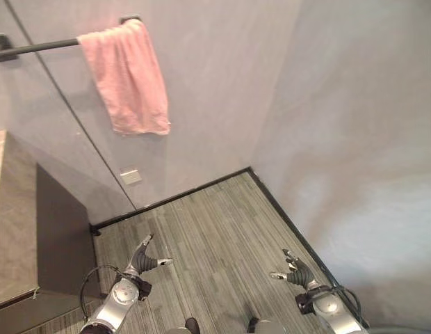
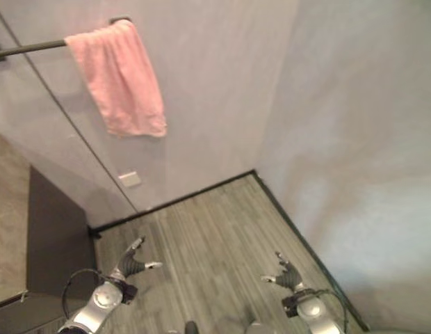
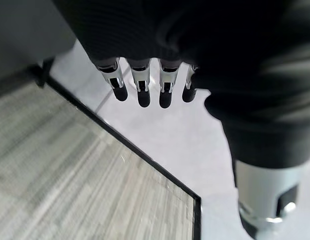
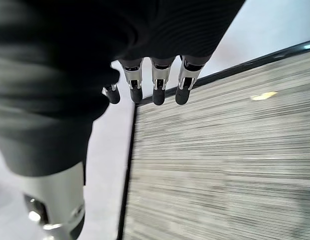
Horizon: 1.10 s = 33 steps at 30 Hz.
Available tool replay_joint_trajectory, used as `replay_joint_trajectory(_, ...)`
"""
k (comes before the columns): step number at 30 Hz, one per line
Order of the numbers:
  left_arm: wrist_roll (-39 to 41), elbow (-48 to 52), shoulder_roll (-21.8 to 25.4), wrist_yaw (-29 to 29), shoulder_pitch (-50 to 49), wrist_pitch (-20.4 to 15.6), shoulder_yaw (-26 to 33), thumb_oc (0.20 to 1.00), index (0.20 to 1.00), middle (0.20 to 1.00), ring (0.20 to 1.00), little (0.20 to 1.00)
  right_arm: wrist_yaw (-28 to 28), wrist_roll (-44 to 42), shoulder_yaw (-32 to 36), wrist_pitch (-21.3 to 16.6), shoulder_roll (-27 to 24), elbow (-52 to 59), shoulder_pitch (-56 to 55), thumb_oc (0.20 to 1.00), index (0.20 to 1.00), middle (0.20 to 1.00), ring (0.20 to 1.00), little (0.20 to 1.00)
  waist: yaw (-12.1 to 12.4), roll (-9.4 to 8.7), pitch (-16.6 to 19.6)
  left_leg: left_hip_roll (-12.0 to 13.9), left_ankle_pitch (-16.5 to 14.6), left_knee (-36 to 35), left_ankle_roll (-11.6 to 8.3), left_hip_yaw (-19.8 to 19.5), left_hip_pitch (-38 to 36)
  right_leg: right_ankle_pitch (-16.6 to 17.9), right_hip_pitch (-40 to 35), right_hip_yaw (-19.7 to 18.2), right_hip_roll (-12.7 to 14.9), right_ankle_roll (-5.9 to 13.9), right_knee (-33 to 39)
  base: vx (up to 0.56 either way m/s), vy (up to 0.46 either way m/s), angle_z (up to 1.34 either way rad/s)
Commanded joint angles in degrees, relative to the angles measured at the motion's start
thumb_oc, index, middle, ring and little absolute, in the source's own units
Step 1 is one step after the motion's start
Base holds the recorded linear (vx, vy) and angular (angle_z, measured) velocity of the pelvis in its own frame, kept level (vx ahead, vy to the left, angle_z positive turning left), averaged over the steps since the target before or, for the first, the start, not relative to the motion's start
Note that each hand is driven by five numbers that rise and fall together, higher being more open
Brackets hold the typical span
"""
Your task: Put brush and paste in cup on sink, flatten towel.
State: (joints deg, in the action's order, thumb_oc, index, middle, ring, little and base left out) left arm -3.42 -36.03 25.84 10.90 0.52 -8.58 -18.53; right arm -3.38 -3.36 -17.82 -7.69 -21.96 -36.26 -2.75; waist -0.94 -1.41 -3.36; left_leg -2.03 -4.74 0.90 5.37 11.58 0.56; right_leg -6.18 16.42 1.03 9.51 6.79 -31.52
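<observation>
Hanging bunched on one wall bar (image 1: 42, 46), one pink towel (image 1: 128, 76); left hand (image 1: 142, 261) and right hand (image 1: 293, 273) open, empty.

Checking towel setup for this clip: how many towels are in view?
1. A pink towel hangs bunched over the dark wall rail, up beside the grey counter. Others could lie outside the views.

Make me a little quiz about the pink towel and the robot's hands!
1. True or false: the pink towel lies on the floor.
2. What does the towel hang from? A) dark wall bar B) hook C) door handle
3. Fill in: both the left hand and the right hand are ____, holding nothing.

Key: 1 false; it hangs bunched at the bar's end. 2 A. 3 open.
</observation>
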Motion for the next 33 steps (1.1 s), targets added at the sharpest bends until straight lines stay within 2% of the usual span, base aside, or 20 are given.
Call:
replay_joint_trajectory(1,-1.3,2.5,1.9,-0.6,0.4,-1.7,0.2,1.0,1.0,1.0,1.0,1.0,0.1,-1.0,0.0,-2.1,0.0,2.2,-1.3,1.0,1.0,1.0,1.0,1.0,-1.8,-0.01,-1.6,-0.9,4.8,-0.9,-3.68,-4.8,1.2,6.9,-1.6,2.9,-8.5,-0.55,11.2,0.22,0.067,0.43)
replay_joint_trajectory(2,-1.2,2.2,1.8,-0.6,0.6,-1.7,0.1,1.0,1.0,1.0,1.0,1.0,0.1,-1.2,0.1,-2.1,0.0,2.0,-1.5,1.0,1.0,1.0,1.0,1.0,-2.4,-0.05,-2.2,-1.3,4.6,-0.9,-3.72,-5.8,0.4,7.6,-0.2,2.5,-9.1,-0.32,12.4,0.28,0.048,0.5)
replay_joint_trajectory(3,-1.1,1.5,1.5,-0.5,1.1,-1.7,-0.1,1.0,1.0,1.0,1.0,1.0,0.0,-1.5,0.2,-2.2,-0.1,1.6,-1.6,1.0,1.0,1.0,1.0,1.0,-3.4,-0.26,-3.0,-2.0,4.0,-1.1,-3.87,-7.2,-1.1,9.6,1.5,2.1,-9.6,0.36,16.9,0.29,0.028,0.89)
replay_joint_trajectory(5,-1.0,0.1,1.0,-0.2,2.3,-1.8,-0.5,1.0,1.0,1.0,1.0,1.0,-0.3,-1.4,0.3,-2.2,-0.1,1.0,-1.7,1.0,1.0,1.0,1.0,1.0,-4.4,-0.87,-3.9,-2.8,3.3,-1.2,-4.17,-8.6,-2.9,12.5,3.3,2.0,-9.4,1.48,22.2,0.36,0.002,0.87)
replay_joint_trajectory(6,-0.5,-1.4,0.1,-0.1,3.2,-1.8,-0.7,1.0,1.0,1.0,1.0,1.0,-0.2,-0.9,0.3,-1.8,-0.1,0.5,-2.0,1.0,1.0,1.0,1.0,1.0,-5.4,-0.99,-4.5,-3.0,2.1,-0.9,-4.61,-10.5,-4.8,14.4,4.5,2.6,-8.9,2.24,26.2,0.43,-0.018,0.42)
replay_joint_trajectory(8,-0.3,-1.7,-0.5,-0.1,3.7,-1.8,-1.1,1.0,1.0,1.0,1.0,1.0,-0.2,-0.4,0.4,-1.6,-0.4,0.0,-2.2,1.0,1.0,1.0,1.0,1.0,-6.1,-1.2,-4.6,-3.3,1.3,-0.1,-4.84,-12.1,-6.1,15.0,4.2,2.3,-9.1,2.41,26.3,0.34,-0.031,0.56)
replay_joint_trajectory(10,-0.4,-3.5,-1.3,0.0,4.4,-2.2,-1.8,1.0,1.0,1.0,1.0,1.0,-0.2,0.0,0.5,-1.8,-0.9,-0.5,-2.7,1.0,1.0,1.0,1.0,1.0,-6.7,-1.9,-3.5,-3.8,0.1,1.1,-5.03,-13.6,-7.3,15.3,2.3,0.1,-9.8,1.59,26.0,0.28,-0.06,0.72)
replay_joint_trajectory(14,0.6,-5.7,-2.7,0.3,5.2,-2.2,-2.2,1.0,1.0,1.0,1.0,1.0,-0.2,0.7,0.1,-1.9,-2.2,-0.5,-2.9,1.0,1.0,1.0,1.0,1.0,-7.4,-1.48,-2.0,-3.6,-0.1,5.4,-6.29,-14.3,-7.6,14.4,0.6,0.3,-11.1,0.38,25.1,0.28,-0.074,0.46)
replay_joint_trajectory(16,1.1,-6.5,-3.4,0.3,6.3,-2.1,-2.9,1.0,1.0,1.0,1.0,1.0,-0.2,1.3,-0.3,-2.0,-3.3,-0.6,-2.6,1.0,1.0,1.0,1.0,1.0,-7.8,-1.51,-1.9,-2.8,3.9,14.7,-9.81,-12.4,-5.1,12.9,-1.7,1.5,-11.0,-0.84,24.8,0.23,-0.083,0.01)
replay_joint_trajectory(18,1.2,-7.3,-3.5,0.6,7.3,-2.2,-3.5,1.0,1.0,1.0,1.0,1.0,-0.5,1.7,-0.8,-2.2,-4.1,-0.1,-2.2,1.0,1.0,1.0,1.0,1.0,-7.7,-2.2,-2.3,-1.3,7.0,22.3,-12.3,-10.5,-1.1,11.8,-4.1,2.4,-10.5,-1.8,25.4,0.23,-0.124,0.41)
replay_joint_trajectory(19,1.6,-7.6,-3.5,1.0,7.9,-2.0,-3.5,1.0,1.0,1.0,1.0,1.0,-0.6,1.5,-1.0,-2.3,-4.5,0.9,-2.4,1.0,1.0,1.0,1.0,1.0,-7.4,-3.12,-2.3,0.8,8.0,25.1,-12.07,-7.1,1.6,10.7,-6.2,2.9,-9.7,-2.65,25.7,0.28,-0.145,0.47)
replay_joint_trajectory(20,1.6,-7.9,-3.6,1.0,8.4,-2.0,-3.9,1.0,1.0,1.0,1.0,1.0,-0.9,1.6,-1.2,-2.2,-4.5,0.8,-2.4,1.0,1.0,1.0,1.0,1.0,-7.5,-3.47,-2.3,2.3,7.3,24.1,-11.35,-4.7,2.8,10.4,-6.9,3.0,-9.1,-2.64,26.0,0.38,-0.091,0.59)
replay_joint_trajectory(21,1.3,-8.6,-3.8,1.2,9.6,-2.2,-4.8,1.0,1.0,1.0,1.0,1.0,-1.7,2.4,-1.3,-2.2,-4.6,0.6,-2.5,1.0,1.0,1.0,1.0,1.0,-6.9,-4.05,-1.7,6.2,4.2,16.9,-9.45,1.0,5.3,9.2,-9.0,4.0,-7.5,-1.77,27.3,0.29,0.012,0.41)
replay_joint_trajectory(22,1.1,-8.9,-3.8,1.3,9.8,-2.3,-5.0,1.0,1.0,1.0,1.0,1.0,-1.9,2.5,-1.2,-2.2,-4.7,1.1,-2.3,1.0,1.0,1.0,1.0,1.0,-6.6,-4.08,-1.5,6.6,3.7,14.1,-9.32,1.2,6.4,8.9,-9.6,4.0,-7.2,-1.46,27.7,0.3,0.071,0.57)
replay_joint_trajectory(24,0.8,-9.4,-3.7,1.8,9.6,-2.5,-5.2,1.0,1.0,1.0,1.0,1.0,-2.4,2.9,-1.3,-2.2,-4.6,0.8,-2.0,1.0,1.0,1.0,1.0,1.0,-6.1,-3.48,-1.0,7.5,5.9,7.6,-9.91,0.8,8.0,8.0,-10.7,3.5,-6.9,-0.97,28.1,0.23,0.12,0.21)
replay_joint_trajectory(25,1.0,-9.2,-3.5,2.1,9.4,-2.5,-5.1,1.0,1.0,1.0,1.0,1.0,-2.7,3.2,-1.5,-2.2,-4.6,0.4,-1.5,1.0,1.0,1.0,1.0,1.0,-5.4,-3.0,-1.0,8.4,9.0,5.0,-10.74,-0.4,9.2,7.5,-11.6,2.9,-7.1,-0.95,28.3,0.26,0.136,-0.09)
replay_joint_trajectory(26,1.2,-9.4,-3.5,2.3,9.0,-2.1,-4.9,1.0,1.0,1.0,1.0,1.0,-2.7,3.3,-1.8,-2.0,-4.5,-0.3,-1.0,1.0,1.0,1.0,1.0,1.0,-4.6,-2.64,-1.0,8.9,10.7,3.1,-11.09,-2.1,9.5,7.1,-12.5,2.2,-7.2,-0.84,28.2,0.18,0.09,-0.16)
replay_joint_trajectory(27,1.2,-9.3,-3.5,2.4,9.0,-2.1,-4.9,1.0,1.0,1.0,1.0,1.0,-2.7,3.3,-1.8,-2.0,-4.4,-0.4,-1.0,1.0,1.0,1.0,1.0,1.0,-4.7,-2.68,-1.1,8.8,10.9,2.8,-11.12,-2.1,9.2,7.0,-12.6,2.2,-7.2,-0.84,28.1,0.21,0.128,-0.44)
replay_joint_trajectory(28,1.7,-8.4,-2.9,2.1,7.7,-2.2,-3.9,1.0,1.0,1.0,1.0,1.0,-2.2,3.6,-2.0,-2.0,-4.4,0.3,-0.5,1.0,1.0,1.0,1.0,1.0,-4.2,-2.35,-1.3,8.0,9.0,4.3,-10.64,-4.6,7.6,6.0,-12.6,1.4,-7.2,-0.92,26.2,0.15,0.141,-0.64)
replay_joint_trajectory(33,1.2,-6.6,-0.7,1.0,5.1,-2.4,-2.9,1.0,1.0,1.0,1.0,1.0,-1.8,4.6,-1.7,-2.3,-4.8,2.2,-0.2,1.0,1.0,1.0,1.0,1.0,-3.4,-2.29,-0.9,5.9,7.5,3.2,-9.16,-4.5,5.6,5.7,-12.5,0.1,-6.6,-0.1,23.1,0.13,0.141,-0.33)
